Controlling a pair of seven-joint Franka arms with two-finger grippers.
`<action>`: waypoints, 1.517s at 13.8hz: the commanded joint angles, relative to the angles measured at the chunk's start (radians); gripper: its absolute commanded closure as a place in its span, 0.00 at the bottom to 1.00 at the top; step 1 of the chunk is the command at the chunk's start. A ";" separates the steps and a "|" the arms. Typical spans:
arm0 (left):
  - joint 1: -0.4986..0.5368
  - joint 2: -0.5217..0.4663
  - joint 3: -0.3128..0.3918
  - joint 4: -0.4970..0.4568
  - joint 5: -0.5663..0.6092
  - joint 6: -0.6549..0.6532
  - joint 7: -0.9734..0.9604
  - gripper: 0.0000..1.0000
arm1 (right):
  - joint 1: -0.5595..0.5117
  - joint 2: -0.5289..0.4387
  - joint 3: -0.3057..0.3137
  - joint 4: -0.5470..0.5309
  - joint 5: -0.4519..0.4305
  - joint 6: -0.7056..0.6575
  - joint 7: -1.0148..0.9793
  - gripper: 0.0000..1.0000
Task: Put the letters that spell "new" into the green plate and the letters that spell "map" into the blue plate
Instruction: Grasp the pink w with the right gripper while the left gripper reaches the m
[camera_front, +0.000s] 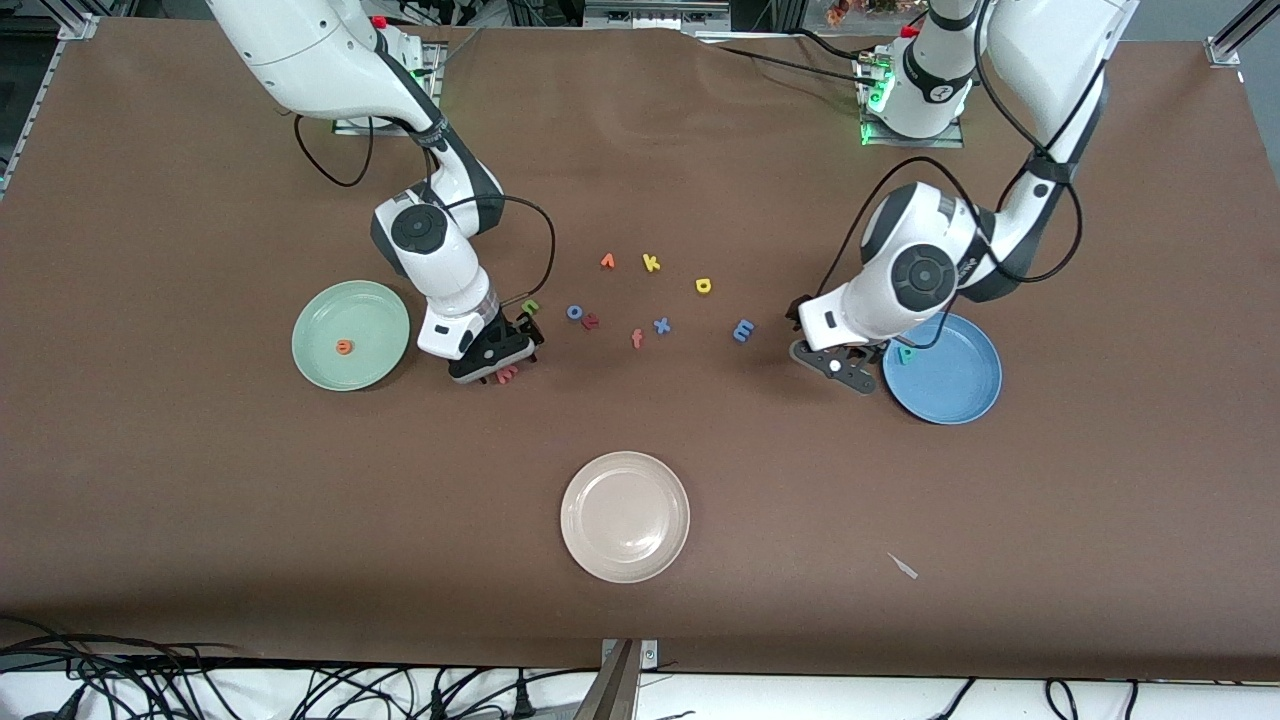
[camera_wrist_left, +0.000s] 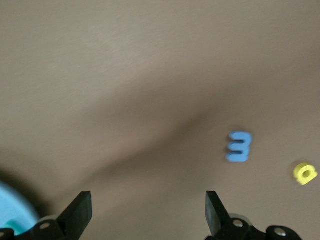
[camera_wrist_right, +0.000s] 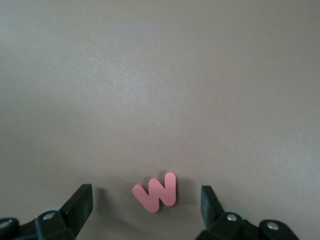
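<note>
So your right wrist view is catching what the front camera mostly hides: the pinkish-red w is lying flat on the counter, sitting between the spread fingers of the right gripper, which is gaping open and gripping nothing. Your left gripper is hanging open and empty too, just beside the blue plate, where the teal p is resting. The orange e is sitting in the green plate.
</note>
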 joint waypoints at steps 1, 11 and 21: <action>-0.067 0.077 0.008 0.081 -0.013 -0.003 -0.079 0.00 | -0.002 -0.014 0.000 -0.025 -0.002 0.019 -0.022 0.10; -0.195 0.152 0.011 0.088 0.203 0.088 -0.361 0.00 | -0.002 -0.014 0.000 -0.028 -0.001 0.014 -0.020 0.45; -0.225 0.177 0.012 0.075 0.205 0.103 -0.407 0.17 | -0.002 -0.014 0.000 -0.022 -0.001 0.014 -0.017 0.80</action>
